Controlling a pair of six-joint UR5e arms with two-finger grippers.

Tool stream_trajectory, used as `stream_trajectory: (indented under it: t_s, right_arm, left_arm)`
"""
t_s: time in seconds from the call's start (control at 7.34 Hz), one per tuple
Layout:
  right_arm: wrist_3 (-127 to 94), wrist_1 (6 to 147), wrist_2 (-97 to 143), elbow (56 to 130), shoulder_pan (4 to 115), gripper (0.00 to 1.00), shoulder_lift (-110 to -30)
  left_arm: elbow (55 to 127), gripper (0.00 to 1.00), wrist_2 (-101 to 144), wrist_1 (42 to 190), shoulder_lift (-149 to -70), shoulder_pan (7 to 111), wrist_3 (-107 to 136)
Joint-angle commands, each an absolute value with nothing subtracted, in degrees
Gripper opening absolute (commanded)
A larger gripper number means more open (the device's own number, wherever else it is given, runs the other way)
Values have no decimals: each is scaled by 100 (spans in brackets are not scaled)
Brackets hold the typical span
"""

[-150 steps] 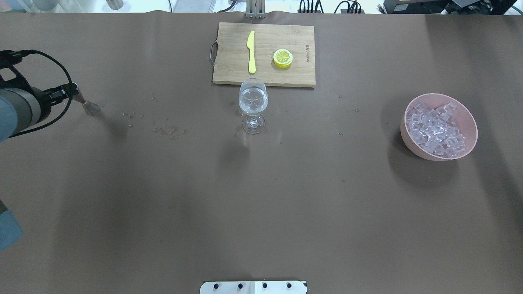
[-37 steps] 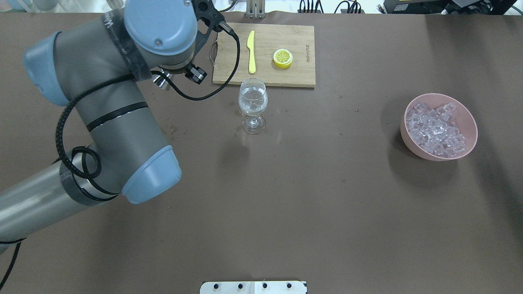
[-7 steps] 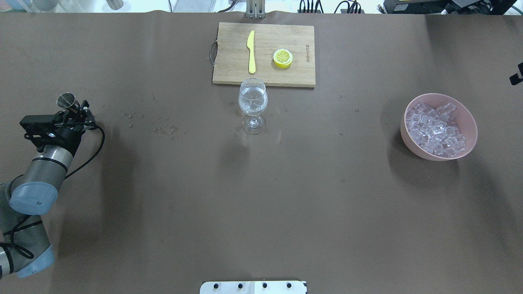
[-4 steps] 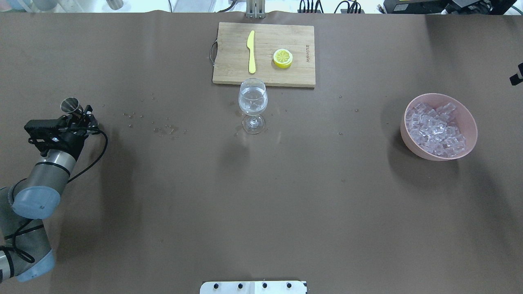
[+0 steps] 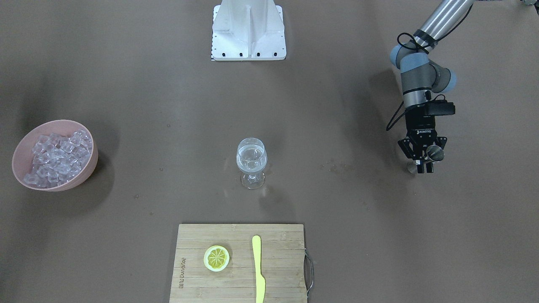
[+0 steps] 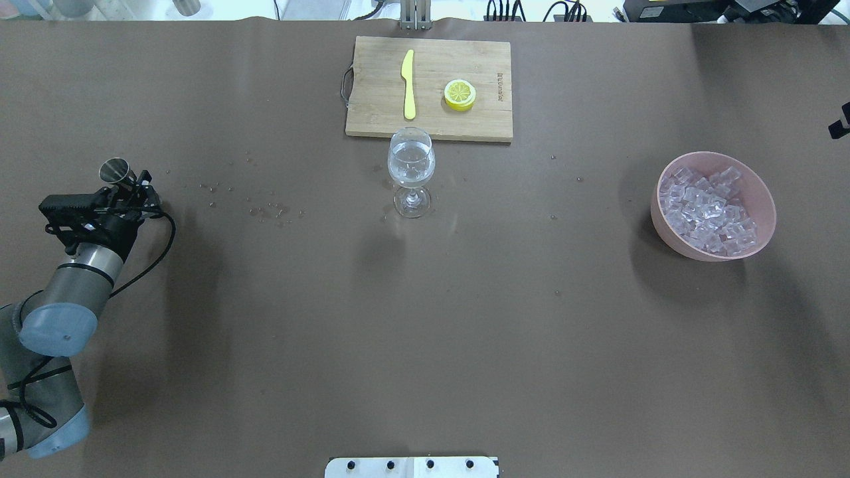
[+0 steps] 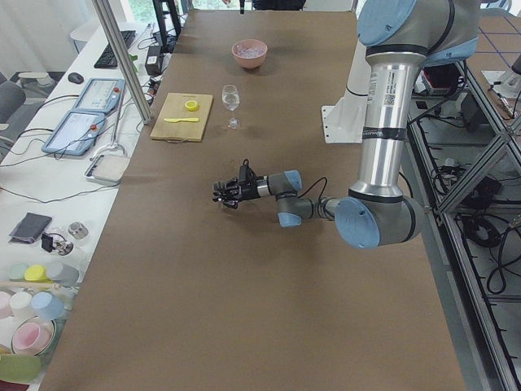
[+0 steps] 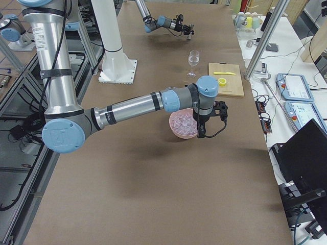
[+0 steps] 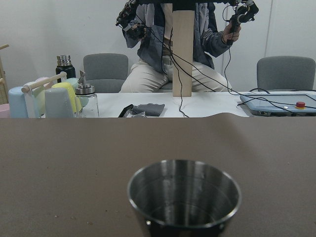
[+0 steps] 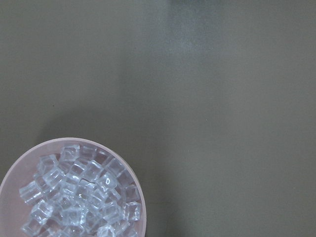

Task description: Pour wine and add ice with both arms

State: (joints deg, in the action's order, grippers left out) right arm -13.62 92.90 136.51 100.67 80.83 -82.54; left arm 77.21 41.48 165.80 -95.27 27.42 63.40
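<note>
Retreat of left arm logged: five seconds back it was stretched beside the wine glass (image 6: pixel 412 162); now it is drawn to the table's left end and has been unmoved for the last half second. The left gripper (image 5: pixel 423 165) is clenched on a polished steel jigger (image 9: pixel 183 195), held upright. Contact with the table cannot be told. Droplets (image 6: pixel 269 211) are scattered on the matte brown cover. Water-clear wine (image 6: pixel 411 171) is held in the stemmed glass at mid-table, so pouring is judged finished. Behind it a bamboo cutting board (image 6: pixel 378 106) is seen with a yellow knife (image 6: pixel 408 83) and a lemon slice (image 6: pixel 459 94). Ice (image 6: pixel 707 212), in small cloudy cubes, is heaped untouched in the smooth pink bowl (image 6: pixel 664 226). The right arm (image 8: pixel 133 106) is hung above it. Its fingers are spread.
</note>
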Motion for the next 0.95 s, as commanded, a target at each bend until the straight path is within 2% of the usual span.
stream_trajectory:
  t_s: [0.0, 0.14, 0.41, 0.82]
  right_arm:
    - [-1362, 9290, 13649, 10055, 8077, 100, -8253]
    - [-1362, 9290, 13649, 10046, 8086, 100, -8253]
    - [-1362, 9290, 13658, 10055, 8086, 100, -8253]
    - [-1362, 9290, 13658, 10046, 8086, 100, -8253]
  left_arm:
    - [7726, 13, 4148, 16585, -9527, 2742, 6328]
    - [7717, 14, 4140, 16576, -9527, 2742, 6319]
    - [7717, 27, 4148, 16576, -9519, 2742, 6180]
    - [7734, 36, 4140, 16576, -9527, 2742, 6056]
